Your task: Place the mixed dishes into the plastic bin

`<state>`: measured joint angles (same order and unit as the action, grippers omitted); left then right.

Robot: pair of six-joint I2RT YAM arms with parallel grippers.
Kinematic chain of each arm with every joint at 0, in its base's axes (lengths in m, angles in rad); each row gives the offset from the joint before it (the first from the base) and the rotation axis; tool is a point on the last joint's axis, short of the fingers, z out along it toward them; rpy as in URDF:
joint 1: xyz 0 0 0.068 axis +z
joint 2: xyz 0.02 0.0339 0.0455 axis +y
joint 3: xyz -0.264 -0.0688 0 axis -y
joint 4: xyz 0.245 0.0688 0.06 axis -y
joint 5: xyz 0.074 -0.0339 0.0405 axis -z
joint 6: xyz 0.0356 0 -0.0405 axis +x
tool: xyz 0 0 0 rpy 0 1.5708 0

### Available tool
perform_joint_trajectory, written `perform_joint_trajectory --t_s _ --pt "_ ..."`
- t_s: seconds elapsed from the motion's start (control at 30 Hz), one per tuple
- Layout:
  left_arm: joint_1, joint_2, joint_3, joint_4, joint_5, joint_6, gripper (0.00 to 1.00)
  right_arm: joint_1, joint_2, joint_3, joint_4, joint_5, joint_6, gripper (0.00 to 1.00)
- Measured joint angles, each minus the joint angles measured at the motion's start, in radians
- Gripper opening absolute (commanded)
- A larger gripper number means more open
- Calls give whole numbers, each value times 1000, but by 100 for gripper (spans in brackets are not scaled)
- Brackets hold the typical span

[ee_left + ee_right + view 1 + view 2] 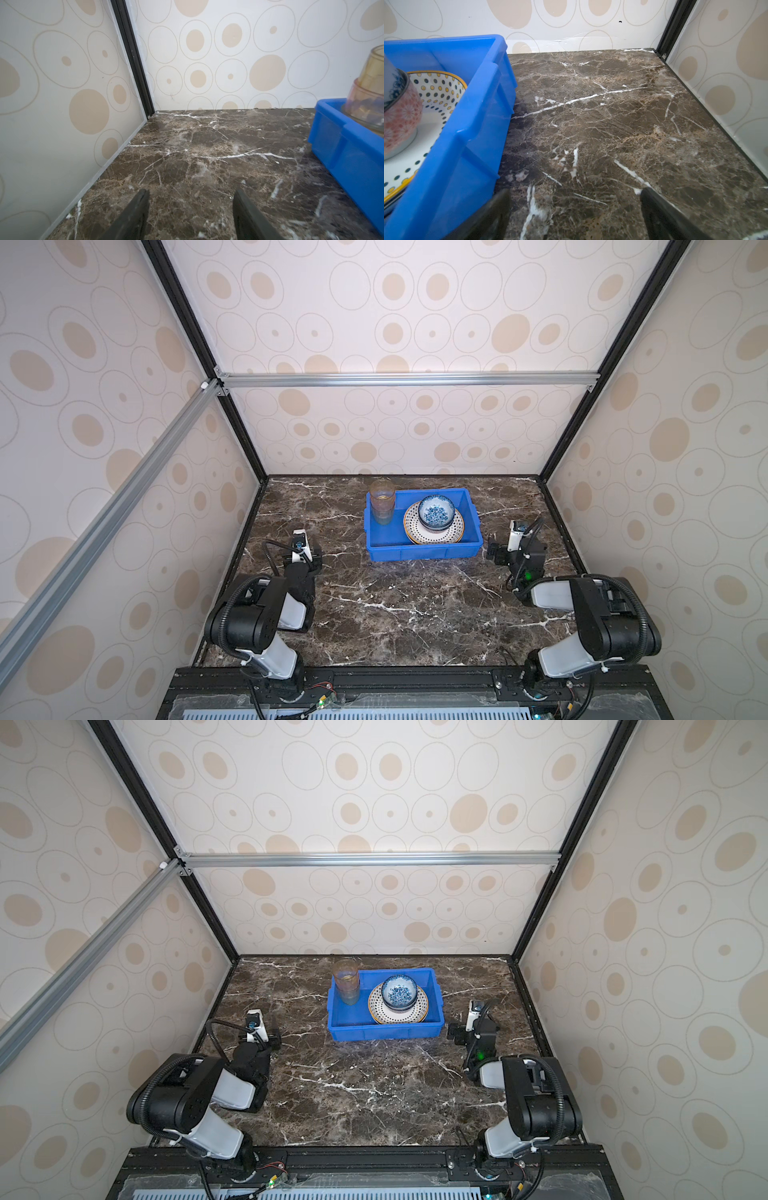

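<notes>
Dishes (399, 992): tumblers (382, 502), plates (415, 533), bowls (435, 512) are stacked in bin (424, 551) near desk's (395, 614) far edge | none left out, task judged done | left tool (191, 193), right tool (576, 192): spread, empty

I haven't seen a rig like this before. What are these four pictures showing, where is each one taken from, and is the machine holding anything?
This is a robot with a left arm and a right arm mounted at the near edge of a marble table. Two pictures look down from overhead, nearly alike. The other two come from a camera on each arm's wrist. The blue bin holds stacked tumblers, a dotted plate and a blue-white bowl sitting on the plate. The left claw and right claw are open and hold nothing, one on each side of the bin.
</notes>
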<state>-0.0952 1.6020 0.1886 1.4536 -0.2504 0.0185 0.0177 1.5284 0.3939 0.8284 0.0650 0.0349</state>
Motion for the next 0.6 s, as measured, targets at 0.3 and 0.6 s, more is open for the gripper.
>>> perform_joint_trajectory --t_s 0.3,0.6 --pt "12 -2 5 -60 3 -22 99 0 0 0 -7 7 -3 100" --pt "12 -2 5 -64 3 -22 99 0 0 0 -8 7 -3 100"
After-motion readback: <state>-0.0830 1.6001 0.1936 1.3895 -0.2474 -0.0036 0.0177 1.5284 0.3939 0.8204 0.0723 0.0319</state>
